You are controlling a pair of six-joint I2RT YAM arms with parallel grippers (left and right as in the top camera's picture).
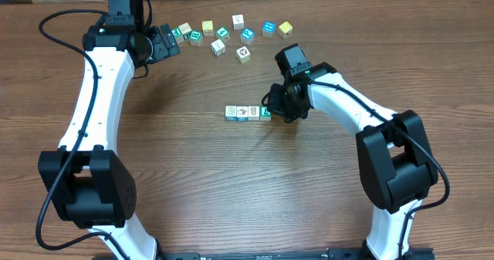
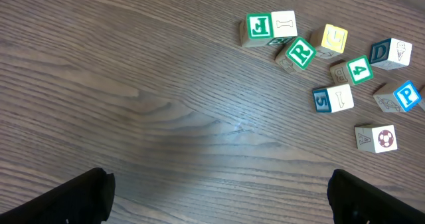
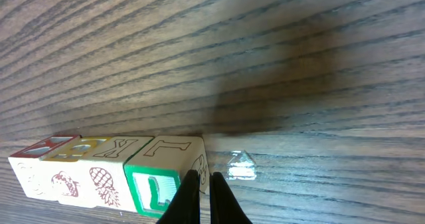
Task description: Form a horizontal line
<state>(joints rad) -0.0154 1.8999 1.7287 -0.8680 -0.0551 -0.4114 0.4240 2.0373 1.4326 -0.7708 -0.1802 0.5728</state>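
Note:
The horizontal line (image 1: 247, 113) is a row of four small cubes at the table's middle: three white-faced cubes with small pictures, and a teal-green L cube (image 1: 265, 113) at the right end. In the right wrist view the row (image 3: 99, 164) runs left from the L cube (image 3: 156, 184). My right gripper (image 1: 277, 109) is shut and empty, and its fingertips (image 3: 204, 182) rest against the L cube's right end. My left gripper (image 1: 171, 38) is open and empty at the back left. Its fingers (image 2: 216, 197) are spread wide over bare wood.
Several loose letter and number cubes (image 1: 231, 32) lie scattered along the back of the table, right of my left gripper. They also show in the left wrist view (image 2: 332, 58), among them a yellow one (image 2: 334, 38). A small bright glint (image 3: 242, 164) lies on the wood beside the L cube.

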